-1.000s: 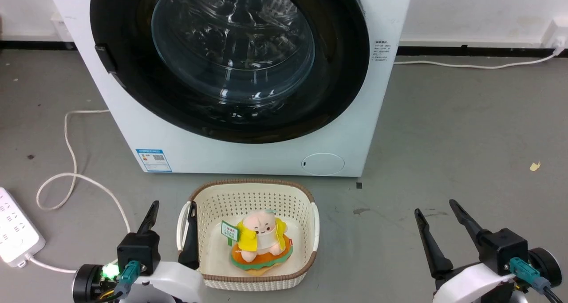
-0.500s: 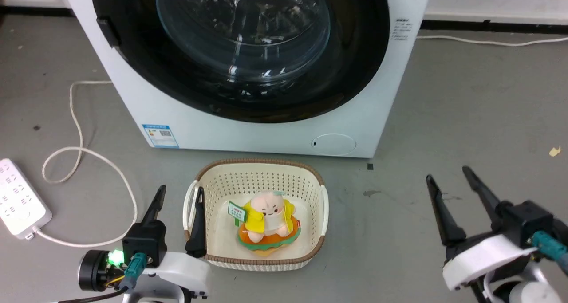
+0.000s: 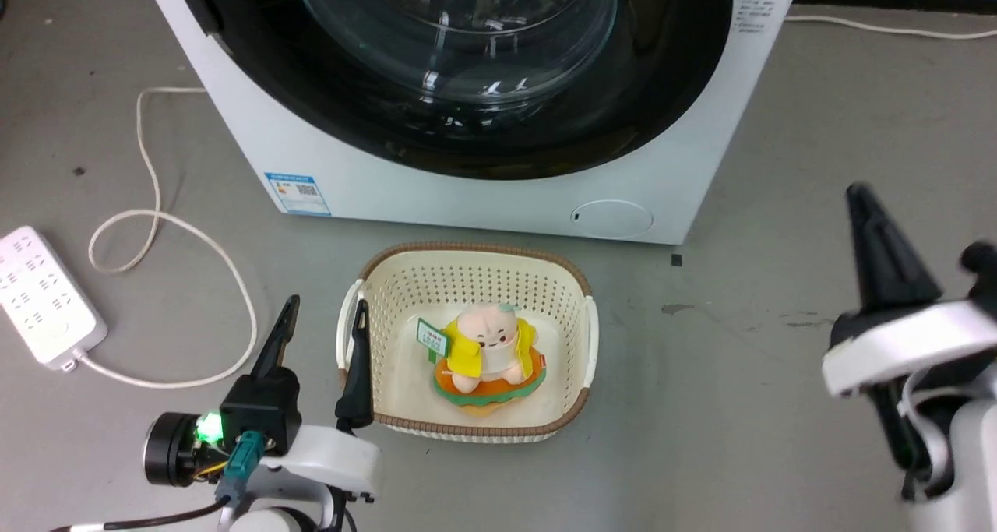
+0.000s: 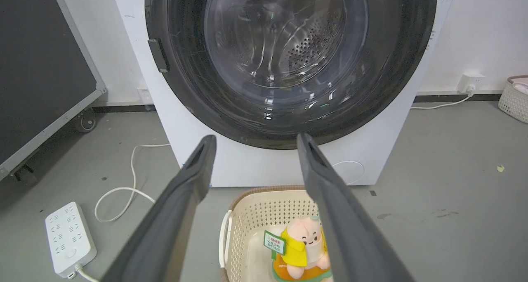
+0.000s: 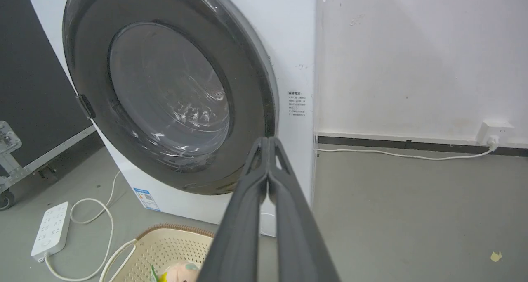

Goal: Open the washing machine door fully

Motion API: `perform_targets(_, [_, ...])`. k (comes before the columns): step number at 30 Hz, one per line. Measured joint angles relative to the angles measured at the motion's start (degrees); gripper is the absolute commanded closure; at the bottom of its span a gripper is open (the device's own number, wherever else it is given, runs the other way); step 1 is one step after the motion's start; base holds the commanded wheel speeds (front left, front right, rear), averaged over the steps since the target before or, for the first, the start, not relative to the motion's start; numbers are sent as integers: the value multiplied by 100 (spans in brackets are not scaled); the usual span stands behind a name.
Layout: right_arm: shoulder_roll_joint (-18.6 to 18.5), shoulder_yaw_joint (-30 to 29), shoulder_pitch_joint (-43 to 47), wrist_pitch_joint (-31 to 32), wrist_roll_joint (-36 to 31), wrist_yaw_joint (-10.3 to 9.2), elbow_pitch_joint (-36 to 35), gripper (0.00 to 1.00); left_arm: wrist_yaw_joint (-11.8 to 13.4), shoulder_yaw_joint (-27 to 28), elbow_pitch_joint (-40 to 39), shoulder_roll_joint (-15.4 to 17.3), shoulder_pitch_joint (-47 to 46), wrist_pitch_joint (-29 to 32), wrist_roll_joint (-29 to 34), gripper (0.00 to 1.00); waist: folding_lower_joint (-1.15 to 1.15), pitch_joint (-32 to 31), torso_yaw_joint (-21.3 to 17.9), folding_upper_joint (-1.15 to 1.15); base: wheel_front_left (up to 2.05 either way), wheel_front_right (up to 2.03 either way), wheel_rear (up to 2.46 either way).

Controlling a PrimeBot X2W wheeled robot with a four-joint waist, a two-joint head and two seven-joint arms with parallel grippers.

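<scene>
The washing machine door (image 3: 467, 65) is closed flat against the white machine front; its glossy black rim and bulging glass centre also show in the left wrist view (image 4: 284, 55) and the right wrist view (image 5: 169, 96). A small black catch (image 5: 86, 105) sits on the rim's left side. My left gripper (image 3: 326, 306) is open, low by the basket's left wall, with nothing between its fingers (image 4: 255, 138). My right gripper (image 3: 859, 197) is raised at the right, clear of the machine, and its fingers are pressed together on nothing (image 5: 268, 141).
A cream perforated basket (image 3: 580, 283) holding a plush toy (image 3: 487, 349) stands on the grey floor just before the machine. A white power strip (image 3: 43, 290) and its looping cable (image 3: 156, 220) lie at the left. A wall socket (image 5: 493, 131) and cord run along the right wall.
The head camera has tilted down and shifted, so the whole scene slid. My right gripper went from open to shut and rose toward the machine. The left gripper stays open by the basket.
</scene>
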Motion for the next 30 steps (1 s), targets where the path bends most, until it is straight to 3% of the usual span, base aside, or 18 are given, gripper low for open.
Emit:
perform_targets(10, [235, -557, -890, 504, 723, -1, 398, 100, 46, -90, -24, 2, -118, -101, -1, 0, 0, 235, 165, 0, 0, 0, 0])
perform_targets(18, [279, -1143, -2085, 1072, 1419, -2, 1355, 100, 86, -176, -78, 18, -202, -203, -3, 0, -1, 493, 272, 0, 0, 0, 0])
perform_targets(30, [291, -1979, -3633, 1734, 1495, -2, 2770, 100, 138, -319, -136, 18, -400, -347, -8, 0, 0, 886, 480, 0, 0, 0, 0])
